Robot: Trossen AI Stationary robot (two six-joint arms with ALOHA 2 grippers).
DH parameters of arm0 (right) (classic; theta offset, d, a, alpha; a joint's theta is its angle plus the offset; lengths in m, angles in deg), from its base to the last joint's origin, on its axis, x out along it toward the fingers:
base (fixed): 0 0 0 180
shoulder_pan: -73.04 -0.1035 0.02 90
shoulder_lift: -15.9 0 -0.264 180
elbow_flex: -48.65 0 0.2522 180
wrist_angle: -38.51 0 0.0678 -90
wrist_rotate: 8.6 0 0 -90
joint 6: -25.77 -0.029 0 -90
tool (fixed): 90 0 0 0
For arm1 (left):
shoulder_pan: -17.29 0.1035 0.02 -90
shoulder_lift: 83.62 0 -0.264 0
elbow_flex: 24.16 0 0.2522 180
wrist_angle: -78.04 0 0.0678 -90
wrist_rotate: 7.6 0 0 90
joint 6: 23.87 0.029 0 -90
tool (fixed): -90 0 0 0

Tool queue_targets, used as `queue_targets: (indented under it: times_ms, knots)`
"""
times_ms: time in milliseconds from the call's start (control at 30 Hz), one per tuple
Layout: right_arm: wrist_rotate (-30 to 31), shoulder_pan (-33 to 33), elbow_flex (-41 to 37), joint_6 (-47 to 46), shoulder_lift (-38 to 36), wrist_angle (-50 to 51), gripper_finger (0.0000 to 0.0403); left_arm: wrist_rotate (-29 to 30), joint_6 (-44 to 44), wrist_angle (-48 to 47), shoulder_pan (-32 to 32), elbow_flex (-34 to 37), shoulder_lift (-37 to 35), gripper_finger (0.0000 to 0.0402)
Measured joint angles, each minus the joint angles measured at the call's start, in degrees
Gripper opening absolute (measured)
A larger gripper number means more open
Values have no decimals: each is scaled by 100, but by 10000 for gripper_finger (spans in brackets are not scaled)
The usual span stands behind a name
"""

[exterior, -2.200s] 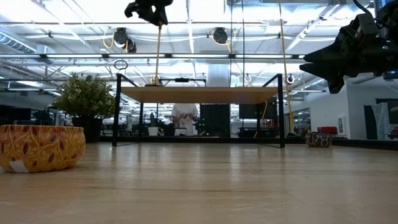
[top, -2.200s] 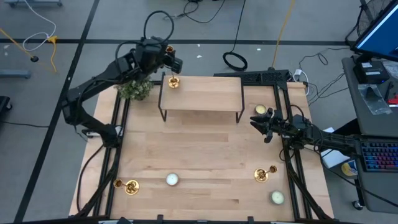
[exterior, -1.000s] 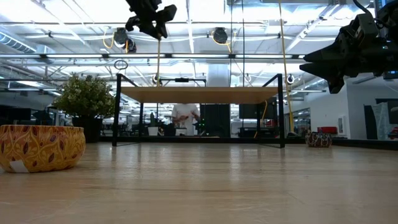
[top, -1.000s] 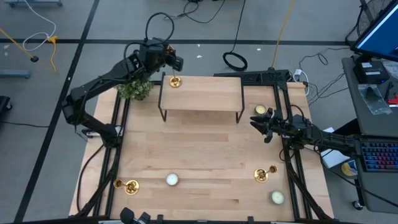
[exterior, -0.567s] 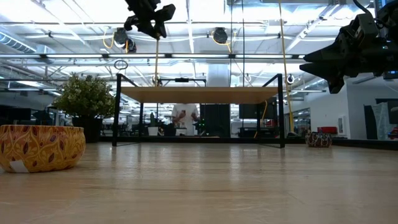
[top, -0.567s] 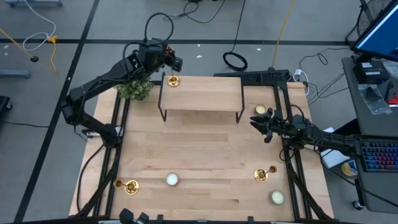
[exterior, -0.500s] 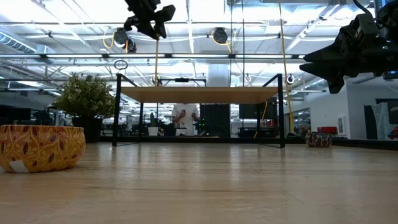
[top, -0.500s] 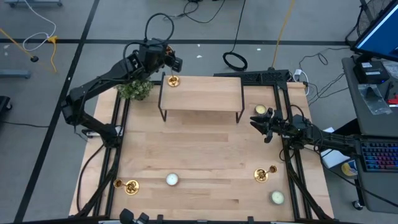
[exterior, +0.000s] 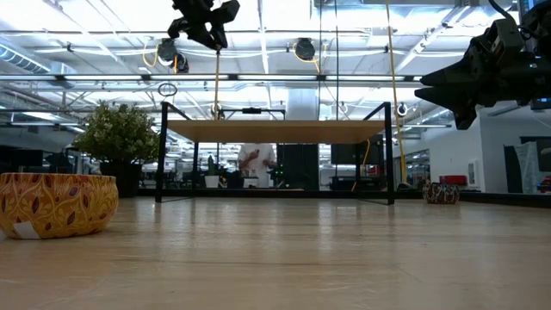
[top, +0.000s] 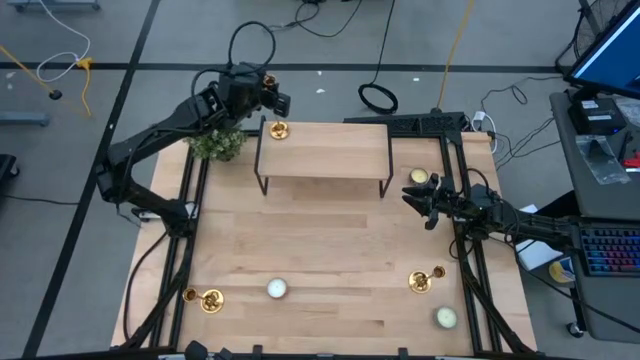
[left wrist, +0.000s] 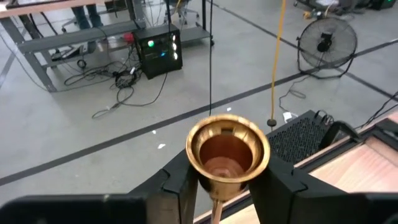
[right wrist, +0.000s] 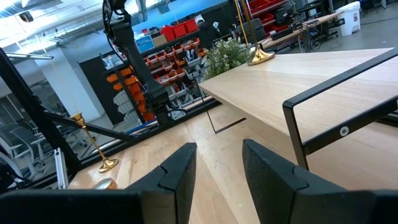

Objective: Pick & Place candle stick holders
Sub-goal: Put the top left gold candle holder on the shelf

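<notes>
I take the raised wooden shelf [top: 322, 147] at the far side of the counter [top: 330, 250] as my landmark. One candle stick holder [top: 278, 130] stands on the shelf's far left corner, and my left end effector [top: 270, 100] sits at its top; in the left wrist view the fingers [left wrist: 180, 186] stand on either side of the stem just under the gold cup [left wrist: 228, 151], narrowly parted, and I think they are closed on it, though I cannot see actual contact. A small green plant [top: 217, 144] sits just left of the shelf, under the left arm.

The right end effector [top: 418, 203] hangs to the right of the shelf, its fingers [right wrist: 180, 168] parted and empty, next to a pale candle [top: 419, 178]. Well in front of the shelf, a second gold holder [top: 207, 299] stands upright near the left edge, a white candle [top: 276, 289] beside it, a third holder [top: 424, 279] stands toward the right edge and another candle [top: 445, 318] by it.

Compared with two seconds ago, the left arm has drawn back slightly toward the shelf's far corner; the right arm has not moved.
</notes>
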Motion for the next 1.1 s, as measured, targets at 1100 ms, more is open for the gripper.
queue_targets:
  times_ms: [1100]
  knots:
    - [0, 0, 0, -46, 2, 0, 126, -282, -157, -317, -2, 0, 3, 232]
